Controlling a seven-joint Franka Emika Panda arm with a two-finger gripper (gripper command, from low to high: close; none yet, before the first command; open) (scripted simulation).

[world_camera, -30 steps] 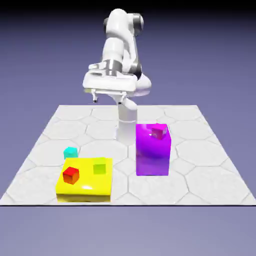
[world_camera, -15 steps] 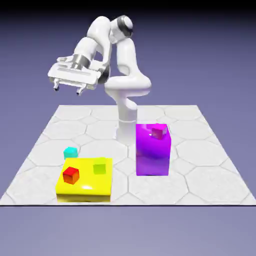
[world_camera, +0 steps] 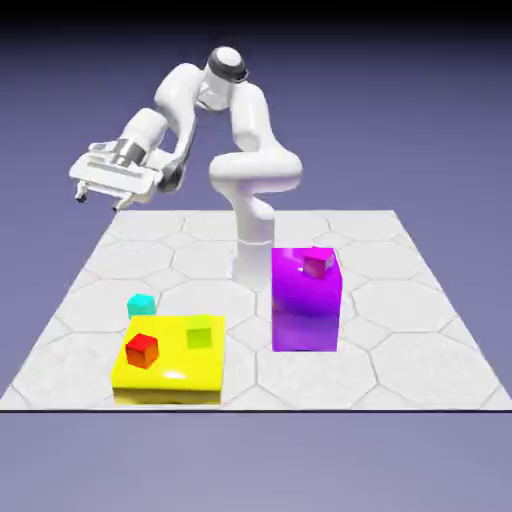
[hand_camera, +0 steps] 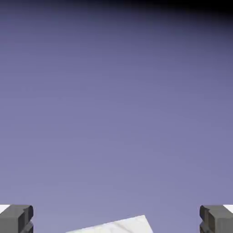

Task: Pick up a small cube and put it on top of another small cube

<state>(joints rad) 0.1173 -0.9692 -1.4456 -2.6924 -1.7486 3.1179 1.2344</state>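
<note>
The small cyan cube rests on the tiled floor just behind the yellow block. On that block's top sits the bright red cube, near its left side. My gripper hangs high above the table's far left corner, open and empty, well away from both cubes. In the hand view the two grey fingertips stand wide apart at the bottom corners with only backdrop and a sliver of table between them.
A yellow-green cube also sits on the yellow block, right of the red one. A tall purple block stands to the exterior view's right with a magenta-red cube on top. The arm's base rises behind them.
The arm has swung toward the exterior view's left, carrying the open gripper from above the table's back middle to beyond its far left corner. No cube has moved.
</note>
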